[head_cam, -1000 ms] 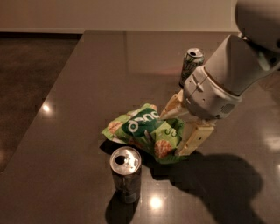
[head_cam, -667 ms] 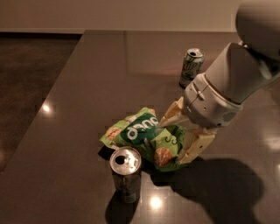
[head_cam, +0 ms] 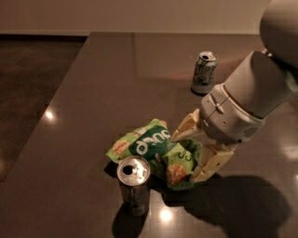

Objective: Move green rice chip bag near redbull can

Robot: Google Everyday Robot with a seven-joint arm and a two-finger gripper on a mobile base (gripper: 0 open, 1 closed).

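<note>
While your gripper (head_cam: 190,155) is releasing the green chip bag (head_cam: 148,143) at one end, the bag is lying just beside the dark can (head_cam: 134,185); pushing closer, you are risking toppling that can.

Dark glossy table (head_cam: 116,69) — pale wall (head_cam: 139,14), dim floor (head_cam: 28,83).

One high, perhaps head-mounted view, angled down, close on table (head_cam: 102,83), jaws astride bag (head_cam: 149,143) centre-right.
</note>
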